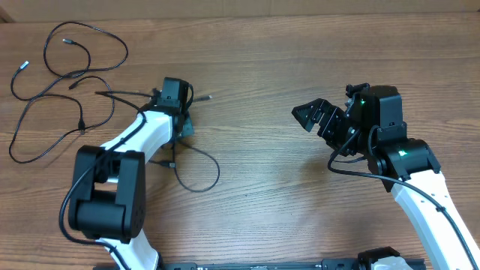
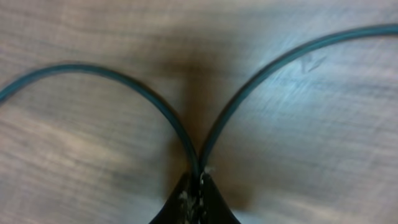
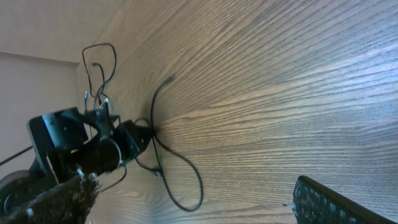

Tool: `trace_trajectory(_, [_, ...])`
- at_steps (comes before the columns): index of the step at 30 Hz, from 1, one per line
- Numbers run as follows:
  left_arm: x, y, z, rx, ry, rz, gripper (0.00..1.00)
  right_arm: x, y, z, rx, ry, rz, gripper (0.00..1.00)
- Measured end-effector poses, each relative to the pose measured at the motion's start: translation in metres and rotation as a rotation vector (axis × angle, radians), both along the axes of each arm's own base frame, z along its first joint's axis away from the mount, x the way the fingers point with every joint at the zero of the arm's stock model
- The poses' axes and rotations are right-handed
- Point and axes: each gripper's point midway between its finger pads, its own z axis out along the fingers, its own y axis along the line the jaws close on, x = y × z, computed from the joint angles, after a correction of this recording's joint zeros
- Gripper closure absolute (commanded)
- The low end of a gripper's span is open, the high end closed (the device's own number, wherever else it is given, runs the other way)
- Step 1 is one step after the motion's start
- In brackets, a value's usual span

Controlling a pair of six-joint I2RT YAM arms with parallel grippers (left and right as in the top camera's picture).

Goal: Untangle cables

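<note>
My left claw [image 2: 198, 190] is pressed together on a bend of one cable [image 2: 261, 74], whose two strands fan out from the tips to either side. I judge the pinch sits there so I can drag this cord clear of the rest. The right claw [image 1: 311, 116] hangs spread and empty at centre right, away from the work. The cables [image 1: 67, 75] are thin, black and limp with small plug ends. They sprawl in loose overlapping loops at the overhead view's upper left, on the table [image 1: 300, 45].
</note>
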Motion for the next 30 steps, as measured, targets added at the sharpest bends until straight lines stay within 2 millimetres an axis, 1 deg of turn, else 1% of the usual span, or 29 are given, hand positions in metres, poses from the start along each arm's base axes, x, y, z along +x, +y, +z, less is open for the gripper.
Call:
trace_trajectory(4, [-0.032, 0.011, 0.005, -0.051, 0.062, 0.097, 0.96, 0.000, 0.000, 0.000, 0.000, 0.000, 0.000, 0.00])
trace_trajectory(5, [-0.039, 0.015, 0.008, -0.059, 0.066, 0.123, 0.96, 0.000, 0.000, 0.000, 0.000, -0.001, -0.001, 0.00])
trace_trajectory(6, [-0.042, 0.019, 0.016, -0.068, 0.051, 0.141, 0.96, 0.000, 0.000, 0.000, 0.000, 0.000, 0.000, 0.00])
trace_trajectory(7, [-0.040, 0.023, 0.029, -0.081, 0.010, 0.162, 0.96, 0.000, 0.000, 0.000, 0.000, -0.001, 0.000, 0.00])
trace_trajectory(8, [-0.034, 0.027, 0.052, -0.099, -0.064, 0.182, 0.96, 0.000, 0.000, 0.000, 0.000, 0.000, 0.000, 0.00])
trace_trajectory(9, [-0.032, 0.029, 0.063, -0.107, -0.098, 0.189, 0.96, 0.000, 0.000, 0.000, 0.000, 0.000, -0.001, 0.00])
trace_trajectory(11, [-0.028, 0.038, 0.101, -0.126, -0.216, 0.211, 0.96, 0.000, 0.000, 0.000, 0.000, 0.000, 0.000, 0.00])
trace_trajectory(12, [-0.028, 0.044, 0.124, -0.136, -0.287, 0.228, 0.96, 0.000, 0.000, 0.000, 0.000, 0.000, 0.000, 0.00])
trace_trajectory(15, [-0.036, 0.063, 0.175, -0.149, -0.439, 0.276, 0.96, 0.000, 0.000, 0.000, 0.000, 0.000, 0.000, 0.00])
trace_trajectory(17, [-0.046, 0.078, 0.198, -0.148, -0.509, 0.318, 0.96, 0.000, 0.000, 0.000, 0.000, -0.001, 0.000, 0.00])
trace_trajectory(22, [-0.077, 0.128, 0.232, -0.120, -0.622, 0.485, 0.96, 0.000, 0.000, 0.000, 0.000, 0.000, 0.000, 0.00])
trace_trajectory(25, [-0.092, 0.155, 0.247, -0.131, -0.698, 0.618, 0.96, 0.000, 0.000, 0.000, 0.000, 0.000, 0.000, 0.00])
trace_trajectory(30, [-0.110, 0.193, 0.275, -0.191, -0.873, 0.822, 0.96, 0.000, 0.000, 0.000, 0.000, 0.000, 0.000, 0.00])
